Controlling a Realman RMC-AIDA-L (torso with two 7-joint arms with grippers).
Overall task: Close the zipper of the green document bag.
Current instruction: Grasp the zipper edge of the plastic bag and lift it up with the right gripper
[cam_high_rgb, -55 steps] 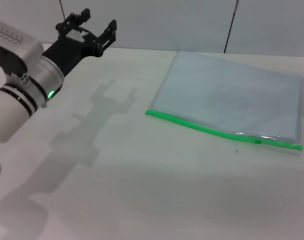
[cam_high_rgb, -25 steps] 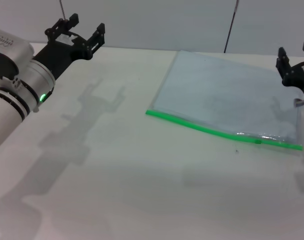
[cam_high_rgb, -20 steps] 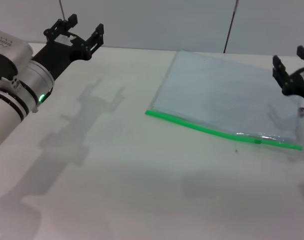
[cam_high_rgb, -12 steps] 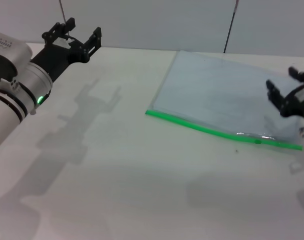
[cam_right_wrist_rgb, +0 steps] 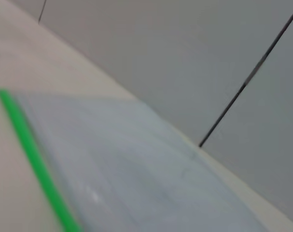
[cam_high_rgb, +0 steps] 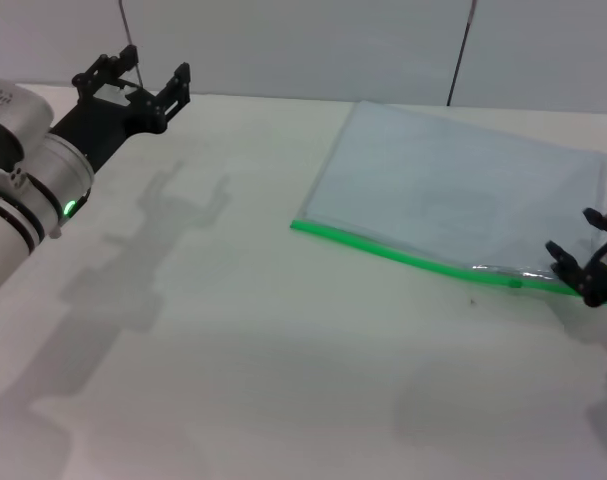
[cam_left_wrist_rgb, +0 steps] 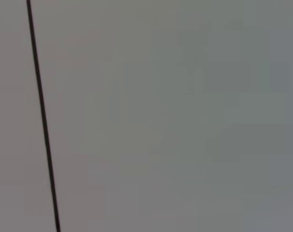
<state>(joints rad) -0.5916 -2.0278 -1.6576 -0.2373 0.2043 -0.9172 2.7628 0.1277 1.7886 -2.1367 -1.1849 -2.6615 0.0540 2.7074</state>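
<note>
The green document bag [cam_high_rgb: 453, 205] lies flat on the white table, a pale blue-grey pouch at the right. Its zipper [cam_high_rgb: 383, 249] runs as a bright green strip along the near long edge, with a small green slider [cam_high_rgb: 515, 283] close to the right end. My right gripper [cam_high_rgb: 588, 255] hangs open at the right edge of the head view, just beside the strip's right end. The right wrist view shows the bag [cam_right_wrist_rgb: 136, 179] and green zipper [cam_right_wrist_rgb: 33, 150] close up. My left gripper [cam_high_rgb: 133, 80] is open, raised at the far left, well away from the bag.
The white table [cam_high_rgb: 263, 360] spreads wide in front and to the left of the bag. A grey wall with thin dark seams [cam_high_rgb: 461, 50] stands behind. The left wrist view shows only wall and one dark seam [cam_left_wrist_rgb: 41, 121].
My right gripper has come down from above the bag's far right corner to the zipper's right end. The left gripper has drifted slightly left and down.
</note>
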